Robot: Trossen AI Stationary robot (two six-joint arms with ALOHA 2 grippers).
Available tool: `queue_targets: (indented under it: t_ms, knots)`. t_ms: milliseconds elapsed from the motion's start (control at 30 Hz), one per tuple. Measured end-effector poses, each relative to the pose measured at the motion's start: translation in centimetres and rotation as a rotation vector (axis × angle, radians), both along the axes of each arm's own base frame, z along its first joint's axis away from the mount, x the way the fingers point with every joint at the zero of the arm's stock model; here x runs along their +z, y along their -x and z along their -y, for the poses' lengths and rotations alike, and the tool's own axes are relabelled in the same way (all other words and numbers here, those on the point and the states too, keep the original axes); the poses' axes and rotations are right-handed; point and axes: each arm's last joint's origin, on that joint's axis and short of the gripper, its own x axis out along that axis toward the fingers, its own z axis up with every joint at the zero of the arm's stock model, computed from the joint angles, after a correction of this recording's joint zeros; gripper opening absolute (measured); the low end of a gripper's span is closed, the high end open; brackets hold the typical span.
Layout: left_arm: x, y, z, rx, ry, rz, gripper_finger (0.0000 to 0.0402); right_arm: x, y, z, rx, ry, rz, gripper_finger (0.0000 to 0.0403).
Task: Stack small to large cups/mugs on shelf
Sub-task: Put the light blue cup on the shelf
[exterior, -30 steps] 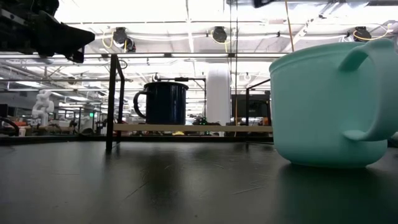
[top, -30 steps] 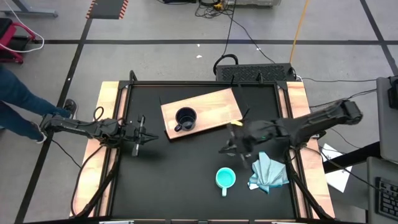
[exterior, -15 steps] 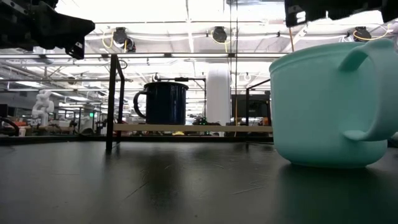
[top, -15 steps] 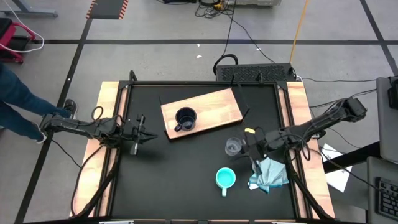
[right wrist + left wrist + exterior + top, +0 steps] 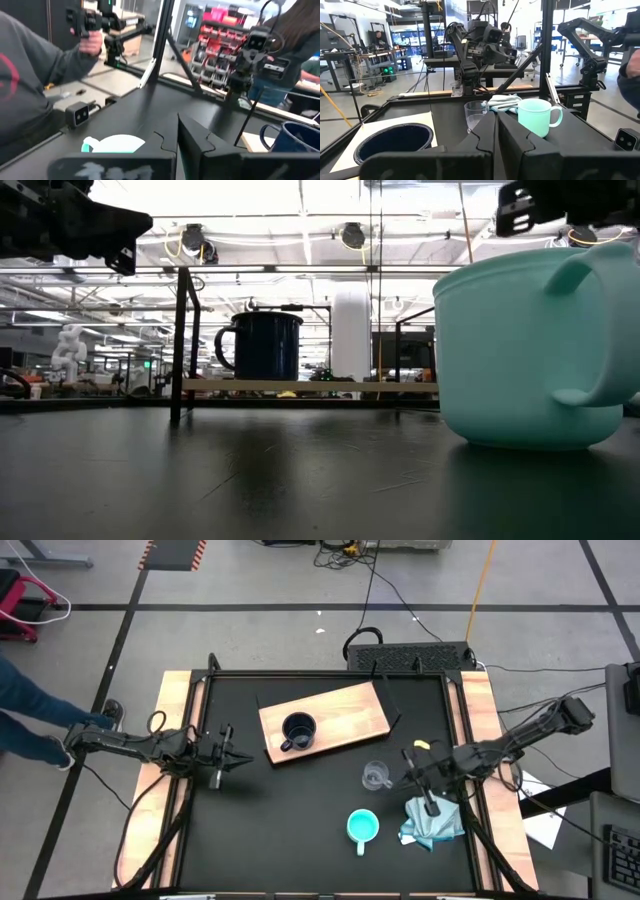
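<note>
The black mug [image 5: 297, 730] stands upright on the light wooden shelf board [image 5: 345, 710], toward its left end. The small clear glass cup [image 5: 375, 777] stands on the black tabletop, right of centre. The turquoise mug [image 5: 362, 827] stands nearer the front edge and fills the right of the low view [image 5: 530, 350]. My right gripper [image 5: 402, 778] is shut and empty, just right of the glass cup. My left gripper [image 5: 240, 756] is shut and empty, hovering at the table's left, left of the shelf.
A crumpled light-blue cloth [image 5: 432, 820] lies at the right, under my right arm and beside the turquoise mug. The shelf stands on thin legs above the tabletop [image 5: 310, 386]. People stand beyond the table's edges [image 5: 30, 75].
My right gripper has drawn back toward the table's right edge, away from the glass cup. The cup, blurred at the gripper a second ago, now stands by itself on the tabletop.
</note>
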Motion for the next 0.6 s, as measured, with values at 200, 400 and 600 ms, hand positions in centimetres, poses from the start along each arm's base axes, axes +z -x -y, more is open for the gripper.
queue_targets:
  t_ms: [200, 400, 600]
  knots:
    - [0.0, 0.0, 0.0, 0.001, -0.001, -0.001, 0.0024, -1.8, 1.2, 0.5, 0.000, -0.020, 0.036, 0.0000]
    - [0.0, 0.0, 0.0, 0.002, -0.001, 0.001, 0.0024, -1.9, 1.3, 0.5, 0.000, -0.024, 0.045, 0.0000]
    - [0.0, 0.0, 0.0, 0.010, 0.000, 0.001, 0.0024, -1.5, 1.1, 0.4, 0.010, 0.006, 0.052, 0.0000]
